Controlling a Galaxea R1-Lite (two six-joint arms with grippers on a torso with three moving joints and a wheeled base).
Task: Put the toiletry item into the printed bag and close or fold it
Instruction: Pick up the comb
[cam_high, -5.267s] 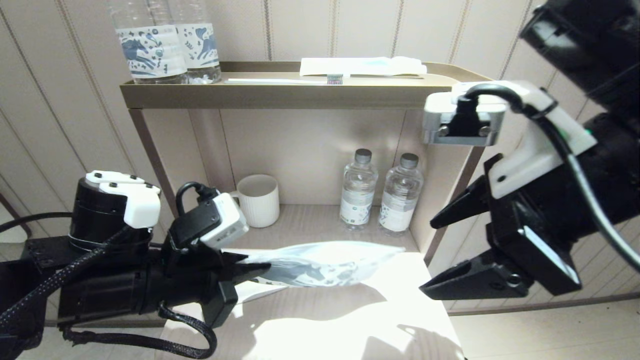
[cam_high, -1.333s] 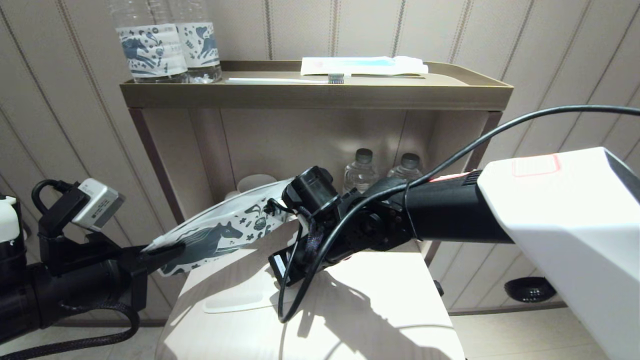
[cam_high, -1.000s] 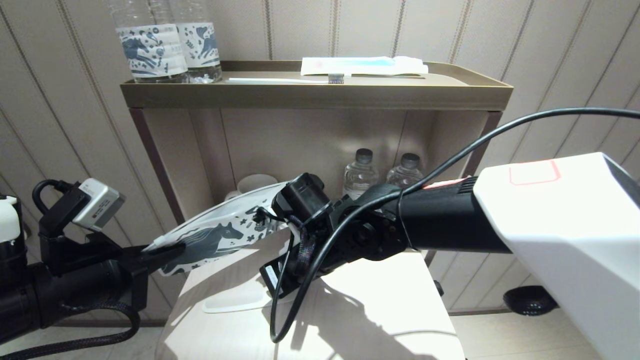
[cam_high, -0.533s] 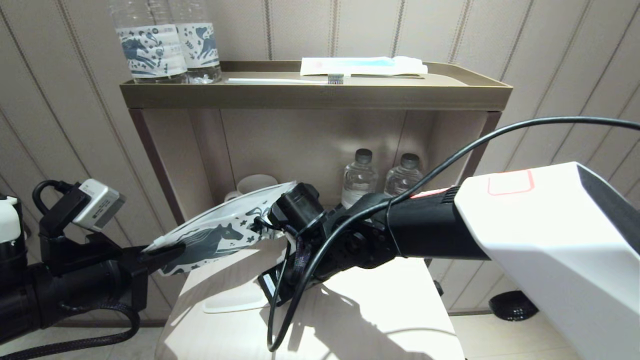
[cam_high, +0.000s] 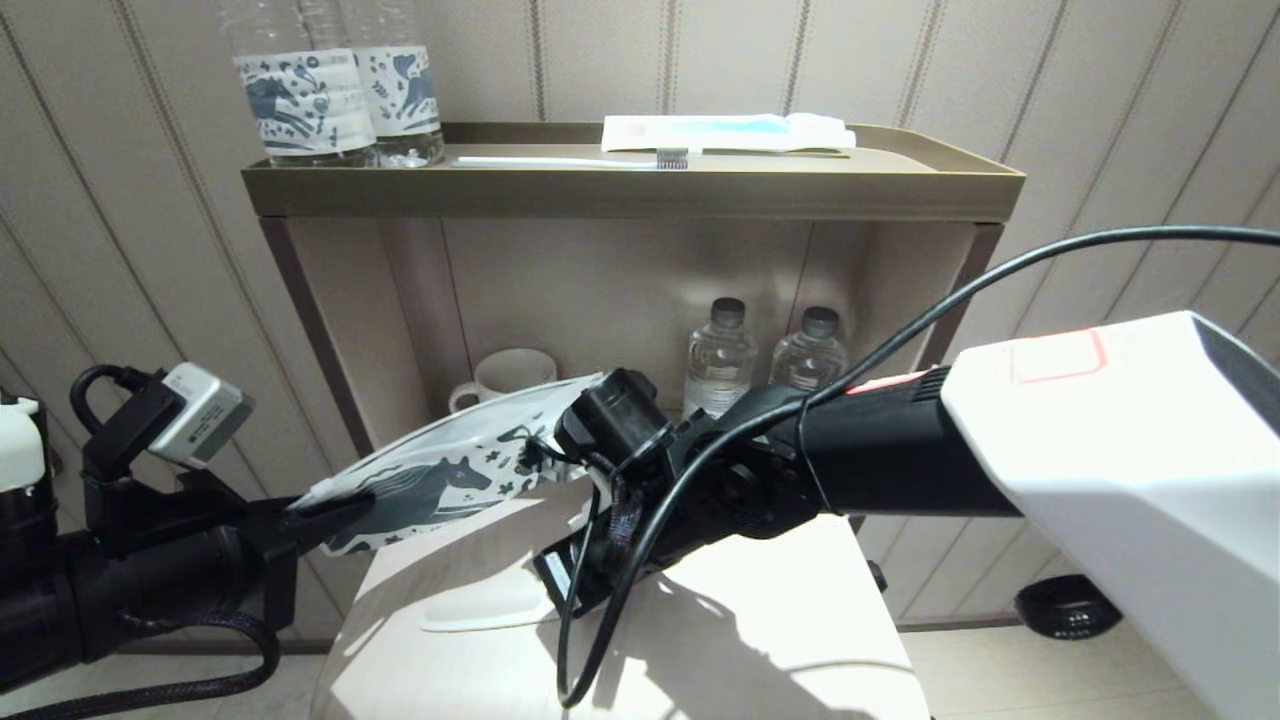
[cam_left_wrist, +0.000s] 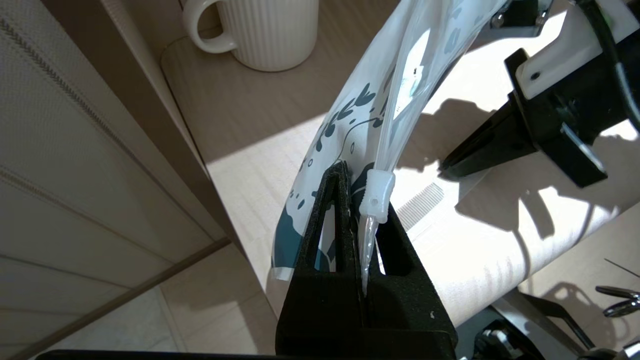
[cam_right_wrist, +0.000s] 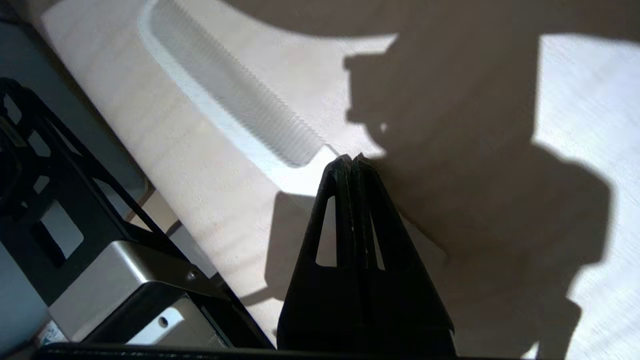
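The comb (cam_high: 480, 613) lies flat on the table (cam_high: 760, 620), its handle end nipped between the pressed-together fingers of the right gripper (cam_right_wrist: 351, 162), low over the tabletop. Above it the printed bag (cam_high: 450, 480) hangs in the air, its zip-top corner clenched by the left gripper (cam_left_wrist: 357, 182) off the table's left edge.

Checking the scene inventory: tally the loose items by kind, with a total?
Horse-label bottles: 2
Small capped bottles: 2
Mug: 1
Toothbrush: 1
Wrapped packet: 1
Printed bag, in the left tool: 1
Comb, at the right tool: 1
Total: 9
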